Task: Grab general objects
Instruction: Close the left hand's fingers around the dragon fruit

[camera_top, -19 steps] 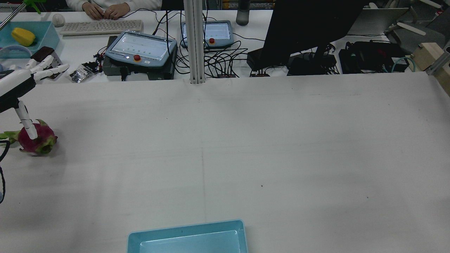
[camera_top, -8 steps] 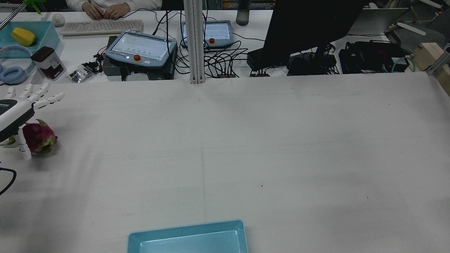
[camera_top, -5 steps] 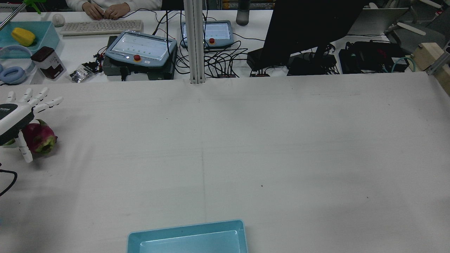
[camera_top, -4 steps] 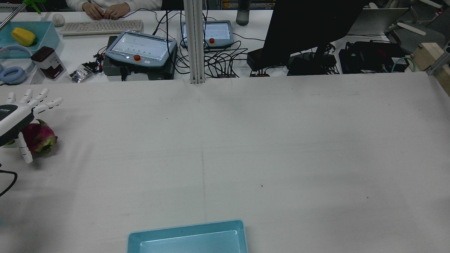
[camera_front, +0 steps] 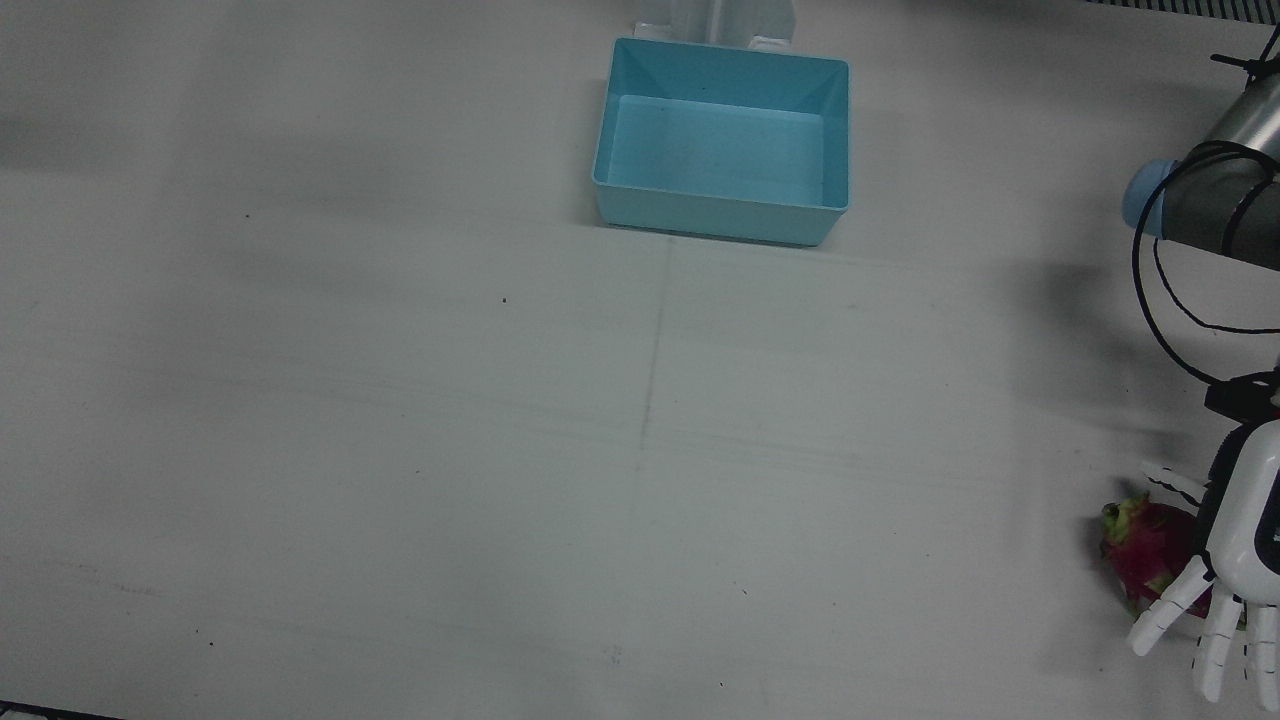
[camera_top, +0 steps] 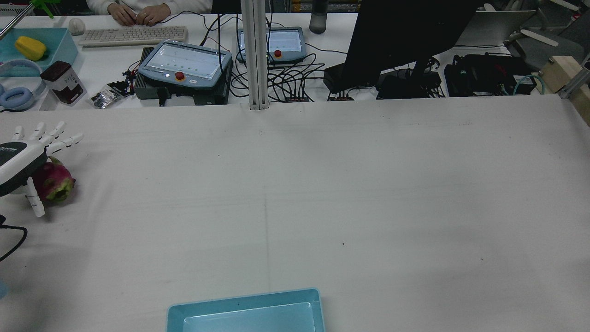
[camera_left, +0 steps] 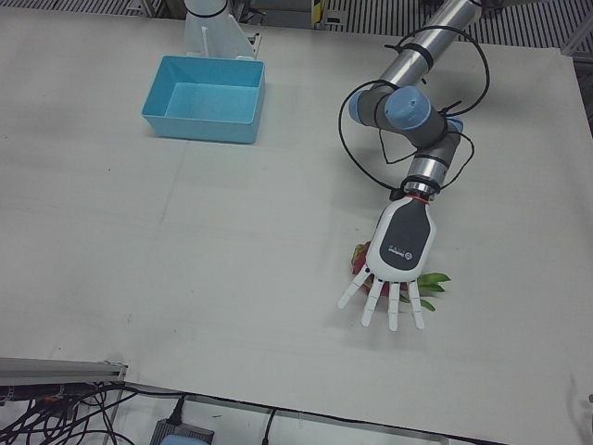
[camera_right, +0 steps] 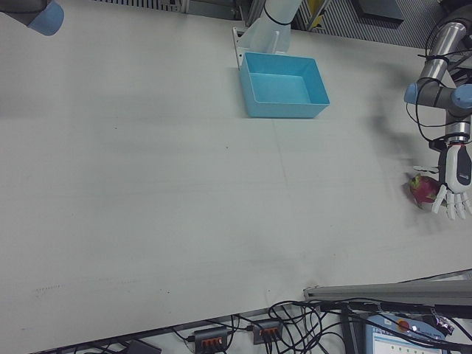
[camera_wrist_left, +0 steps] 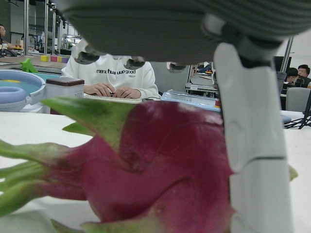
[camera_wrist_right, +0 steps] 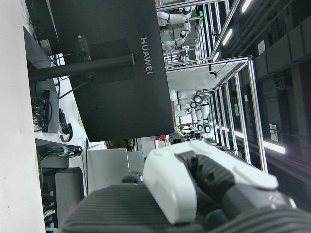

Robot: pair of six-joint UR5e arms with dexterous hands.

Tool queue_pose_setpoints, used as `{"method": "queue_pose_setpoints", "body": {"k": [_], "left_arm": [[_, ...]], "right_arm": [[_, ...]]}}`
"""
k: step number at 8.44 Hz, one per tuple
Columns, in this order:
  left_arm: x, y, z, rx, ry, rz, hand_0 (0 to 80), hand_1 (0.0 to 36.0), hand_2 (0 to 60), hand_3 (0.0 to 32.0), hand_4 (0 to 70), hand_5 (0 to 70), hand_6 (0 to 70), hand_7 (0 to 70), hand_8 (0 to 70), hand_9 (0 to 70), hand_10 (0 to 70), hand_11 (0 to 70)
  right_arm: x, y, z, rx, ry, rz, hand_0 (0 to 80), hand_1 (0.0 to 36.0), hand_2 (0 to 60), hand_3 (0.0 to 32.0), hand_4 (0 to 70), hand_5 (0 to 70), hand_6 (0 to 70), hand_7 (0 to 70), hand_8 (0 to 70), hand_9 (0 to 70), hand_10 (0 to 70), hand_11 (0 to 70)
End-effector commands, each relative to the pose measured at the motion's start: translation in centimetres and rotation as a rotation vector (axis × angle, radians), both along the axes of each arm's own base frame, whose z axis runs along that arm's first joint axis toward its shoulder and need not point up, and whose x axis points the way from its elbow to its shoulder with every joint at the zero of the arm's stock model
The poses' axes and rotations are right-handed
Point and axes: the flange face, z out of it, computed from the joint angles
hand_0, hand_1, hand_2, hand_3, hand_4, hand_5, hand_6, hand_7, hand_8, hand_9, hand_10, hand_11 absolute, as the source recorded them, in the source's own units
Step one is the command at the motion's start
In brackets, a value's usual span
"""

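A pink dragon fruit (camera_top: 56, 181) with green leaf tips lies on the white table at the robot's far left; it also shows in the front view (camera_front: 1143, 548) and fills the left hand view (camera_wrist_left: 160, 165). My left hand (camera_top: 22, 152) hovers low over it, palm down and open, fingers spread flat beyond the fruit. Its thumb (camera_wrist_left: 252, 145) hangs down beside the fruit. The left-front view has the hand (camera_left: 400, 252) covering most of the fruit (camera_left: 357, 253). Of my right hand (camera_wrist_right: 194, 189) only a white and grey part shows, off the table.
A light blue bin (camera_front: 720, 215) stands at the robot's side of the table, near the middle (camera_top: 244, 302). Beyond the far edge are two teach pendants (camera_top: 184, 62), cables, a dark monitor (camera_top: 405, 37), and a person's hands at a keyboard (camera_top: 133, 34).
My left hand has come down onto the dragon fruit, from well above it to just over its top. The fingers stay spread. The fruit has not moved.
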Motion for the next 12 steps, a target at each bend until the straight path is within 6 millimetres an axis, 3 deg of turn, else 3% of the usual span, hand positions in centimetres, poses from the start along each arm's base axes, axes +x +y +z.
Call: {"method": "queue_pose_setpoints", "body": {"k": [1,2,3,4,5,6,7,8,9,10,11,12], "left_arm": [[1.2,-0.8,-0.5,-0.013,-0.011,0.011,52.7,21.8,17.8,23.4,4.5,0.0,0.0,0.0,0.7,0.0,0.3,2.5],[1.1,-0.7,0.0,-0.024,-0.021,0.011,52.2,22.0,20.0,17.8,6.8,0.0,0.0,0.0,0.3,0.0,0.4,2.7],[1.0,-0.7,1.0,-0.042,-0.034,0.009,52.4,24.4,31.1,0.0,0.2,70.0,0.0,0.6,0.5,0.0,1.7,4.5],[1.0,-0.5,2.1,-0.059,-0.049,0.011,52.5,28.1,44.8,0.0,0.8,70.0,0.0,0.0,0.4,0.0,1.0,3.6],[0.8,-0.5,2.5,-0.063,-0.052,0.008,52.0,29.5,52.8,0.0,2.5,70.0,0.3,0.0,1.2,0.0,1.1,3.8],[0.7,-0.5,2.7,-0.065,-0.051,0.006,51.7,29.8,56.3,0.0,4.8,70.0,1.9,2.2,0.8,0.0,2.6,6.0],[0.7,-0.5,2.6,-0.064,-0.049,0.006,51.7,29.1,53.2,0.0,4.1,70.0,2.5,3.8,0.7,0.0,3.2,7.0],[0.8,-0.5,2.6,-0.065,-0.049,0.008,50.9,28.4,53.3,0.0,6.4,70.0,2.5,3.8,1.3,0.0,3.8,7.7],[0.8,-0.6,2.6,-0.064,-0.047,0.006,50.2,28.2,56.5,0.0,4.5,70.0,3.3,6.2,2.2,0.0,5.6,10.1],[0.7,-0.7,2.3,-0.064,-0.045,0.003,50.3,30.5,60.0,0.0,7.8,70.0,11.0,32.4,7.0,6.8,12.1,19.7],[0.5,-0.8,2.1,-0.062,-0.045,-0.005,49.6,30.1,60.0,0.0,15.4,70.0,21.3,58.3,14.9,22.6,21.2,32.7],[0.3,-0.9,1.5,-0.054,-0.041,-0.011,48.4,30.4,60.0,0.0,23.8,70.0,33.1,70.0,26.6,40.1,32.1,47.2]], "right_arm": [[0.0,0.0,0.0,-0.001,0.000,0.000,0.0,0.0,0.0,0.0,0.0,0.0,0.0,0.0,0.0,0.0,0.0,0.0],[0.0,-0.1,-0.1,0.000,0.000,0.000,0.0,0.0,0.0,0.0,0.0,0.0,0.0,0.0,0.0,0.0,0.0,0.0],[0.0,-0.1,-0.1,0.001,0.000,0.000,0.0,0.0,0.0,0.0,0.0,0.0,0.0,0.0,0.0,0.0,0.0,0.0],[0.0,-0.1,-0.1,0.001,0.000,-0.001,0.0,0.0,0.0,0.0,0.0,0.0,0.0,0.0,0.0,0.0,0.0,0.0],[0.0,-0.1,0.0,-0.001,0.000,-0.001,0.0,0.0,0.0,0.0,0.0,0.0,0.0,0.0,0.0,0.0,0.0,0.0],[0.0,-0.1,0.0,-0.001,0.000,-0.001,0.0,0.0,0.0,0.0,0.0,0.0,0.0,0.0,0.0,0.0,0.0,0.0],[0.0,-0.1,0.0,-0.001,0.000,0.000,0.0,0.0,0.0,0.0,0.0,0.0,0.0,0.0,0.0,0.0,0.0,0.0],[0.0,-0.1,0.0,-0.001,0.000,0.000,0.0,0.0,0.0,0.0,0.0,0.0,0.0,0.0,0.0,0.0,0.0,0.0],[0.0,-0.1,-0.1,0.000,0.000,0.000,0.0,0.0,0.0,0.0,0.0,0.0,0.0,0.0,0.0,0.0,0.0,0.0],[0.0,-0.1,-0.1,0.001,0.000,0.000,0.0,0.0,0.0,0.0,0.0,0.0,0.0,0.0,0.0,0.0,0.0,0.0],[0.0,-0.1,0.0,-0.001,0.000,-0.001,0.0,0.0,0.0,0.0,0.0,0.0,0.0,0.0,0.0,0.0,0.0,0.0],[0.0,-0.1,-0.1,0.000,0.000,-0.001,0.0,0.0,0.0,0.0,0.0,0.0,0.0,0.0,0.0,0.0,0.0,0.0]]}}
